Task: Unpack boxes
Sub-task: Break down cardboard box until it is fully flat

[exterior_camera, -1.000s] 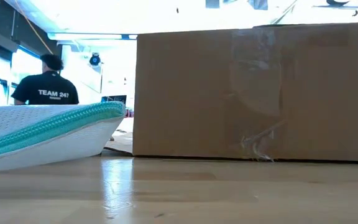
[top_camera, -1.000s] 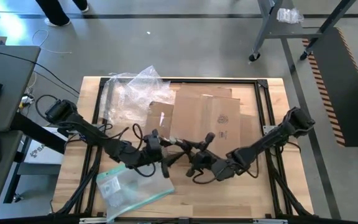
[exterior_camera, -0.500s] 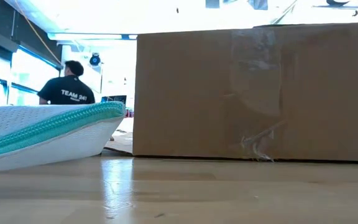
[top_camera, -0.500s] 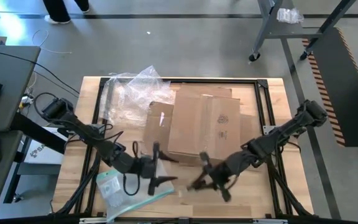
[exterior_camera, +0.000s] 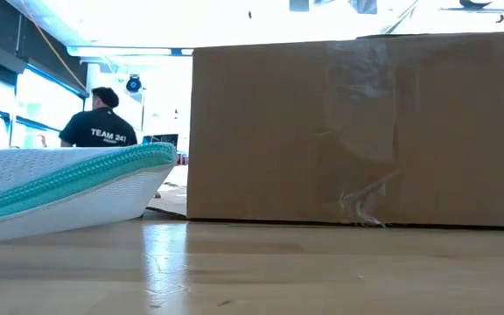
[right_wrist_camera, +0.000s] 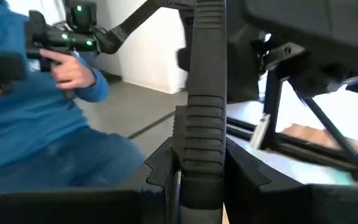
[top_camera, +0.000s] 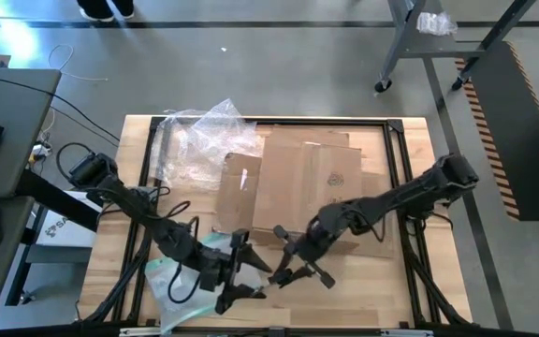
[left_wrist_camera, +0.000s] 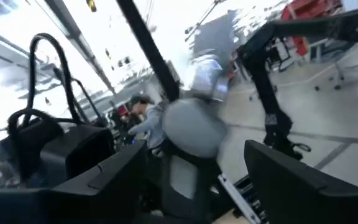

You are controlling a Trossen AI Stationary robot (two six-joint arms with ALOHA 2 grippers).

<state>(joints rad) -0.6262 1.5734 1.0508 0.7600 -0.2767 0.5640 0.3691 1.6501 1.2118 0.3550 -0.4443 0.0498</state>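
the cardboard box point(top_camera: 302, 187) sits mid-table, flaps partly open. we judge it light but stiff, best taken by a flap edge. our left gripper point(top_camera: 235, 273) hangs part open over the clear pouch point(top_camera: 181, 281); our right gripper point(top_camera: 298, 270), near the box's front, looks narrow and is most likely holding something.

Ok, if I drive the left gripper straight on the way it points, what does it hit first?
Probably the right gripper. From above, the left gripper, fingers open by the clear pouch, points across the table at it, with only a short gap between. Their heights are unclear, so it might pass by.
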